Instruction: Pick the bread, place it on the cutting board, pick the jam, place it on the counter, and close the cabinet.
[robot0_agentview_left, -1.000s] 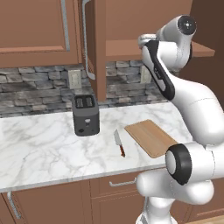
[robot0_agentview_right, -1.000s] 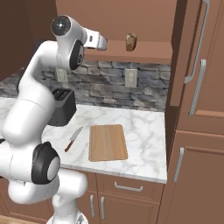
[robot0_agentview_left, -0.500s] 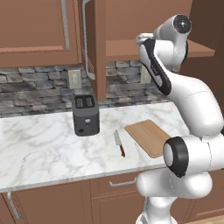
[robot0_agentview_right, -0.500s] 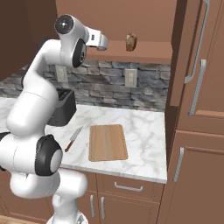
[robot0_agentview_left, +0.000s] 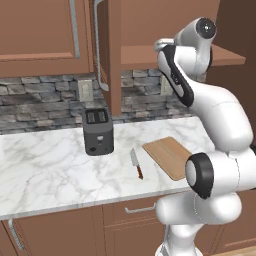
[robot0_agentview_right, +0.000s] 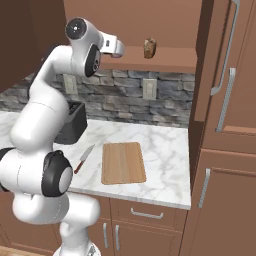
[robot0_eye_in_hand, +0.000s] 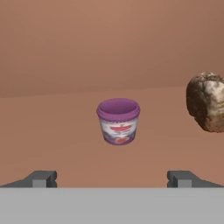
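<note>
In the hand view the jam, a small purple jar with a lilac rim, stands upright on the brown cabinet shelf straight ahead of my gripper. The gripper is open, its fingertips wide apart and short of the jar, with nothing between them. The bread, a dark crusty lump, sits on the same shelf to the jar's right. From the right base view my gripper is raised at shelf height, left of the bread. The cutting board lies bare on the marble counter. The cabinet door stands open.
A black toaster stands on the counter left of the cutting board, and a red-handled knife lies between them. Another open door with a long silver handle juts out on the right. A stone backsplash runs behind the counter.
The arm has shifted a little and the hand has edged closer to the shelf. The gripper stays open. Nothing on the counter or the shelf has moved.
</note>
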